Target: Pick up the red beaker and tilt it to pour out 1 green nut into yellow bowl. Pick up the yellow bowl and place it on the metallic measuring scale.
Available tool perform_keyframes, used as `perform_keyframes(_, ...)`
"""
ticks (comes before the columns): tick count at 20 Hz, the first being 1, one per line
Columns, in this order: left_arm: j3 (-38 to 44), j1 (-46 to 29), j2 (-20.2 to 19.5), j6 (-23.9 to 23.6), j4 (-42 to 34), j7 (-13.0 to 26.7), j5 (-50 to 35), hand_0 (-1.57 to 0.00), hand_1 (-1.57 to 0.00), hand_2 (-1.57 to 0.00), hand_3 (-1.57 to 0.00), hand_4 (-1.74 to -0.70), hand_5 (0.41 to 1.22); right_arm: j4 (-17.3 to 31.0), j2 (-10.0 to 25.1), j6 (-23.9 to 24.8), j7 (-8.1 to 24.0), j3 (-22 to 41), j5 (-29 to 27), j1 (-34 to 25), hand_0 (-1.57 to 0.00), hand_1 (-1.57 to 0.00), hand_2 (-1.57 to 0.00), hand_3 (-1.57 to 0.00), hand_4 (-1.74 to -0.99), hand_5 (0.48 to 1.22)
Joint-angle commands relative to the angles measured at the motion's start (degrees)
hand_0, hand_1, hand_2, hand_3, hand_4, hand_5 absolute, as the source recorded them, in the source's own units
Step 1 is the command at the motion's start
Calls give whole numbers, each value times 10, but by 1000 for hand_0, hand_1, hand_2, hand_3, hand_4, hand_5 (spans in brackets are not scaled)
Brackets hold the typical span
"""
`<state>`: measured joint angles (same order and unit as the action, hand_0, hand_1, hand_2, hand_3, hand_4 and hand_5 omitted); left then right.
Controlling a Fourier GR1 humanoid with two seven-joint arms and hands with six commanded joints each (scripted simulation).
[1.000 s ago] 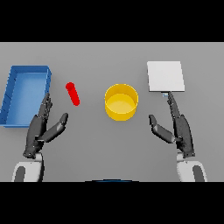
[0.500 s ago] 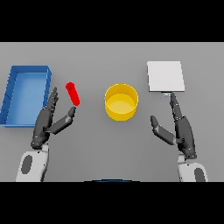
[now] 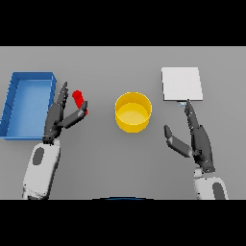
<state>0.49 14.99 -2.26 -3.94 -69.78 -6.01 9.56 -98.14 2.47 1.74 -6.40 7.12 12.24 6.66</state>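
Left robot hand [image 3: 61, 117] advanced, open, thumb now crossing red beaker [image 3: 79, 99]; right robot hand [image 3: 196, 139] open, unmoved.

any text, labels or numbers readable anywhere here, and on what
None can be read.
red beaker: plain, no markings show.
yellow bowl: plain, no label.
metallic measuring scale: blank pale top; a small bluish mark at its near edge, too small to read.
blue bin: no writing.
left hand and right hand: no lettering.
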Motion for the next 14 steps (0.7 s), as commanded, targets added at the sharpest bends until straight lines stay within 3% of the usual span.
perform_keyframes(1,2,8,2,0,19,-19,1,1,1,1,1,-1183,631,1,3,4,4,-7,-1,-5,1,1,1,1,-1245,670)
perform_keyframes(14,25,135,16,-51,190,-89,31,1,-24,-41,1,-1297,715,-4,10,-5,-7,-9,-8,8,1,1,1,1,-1259,691)
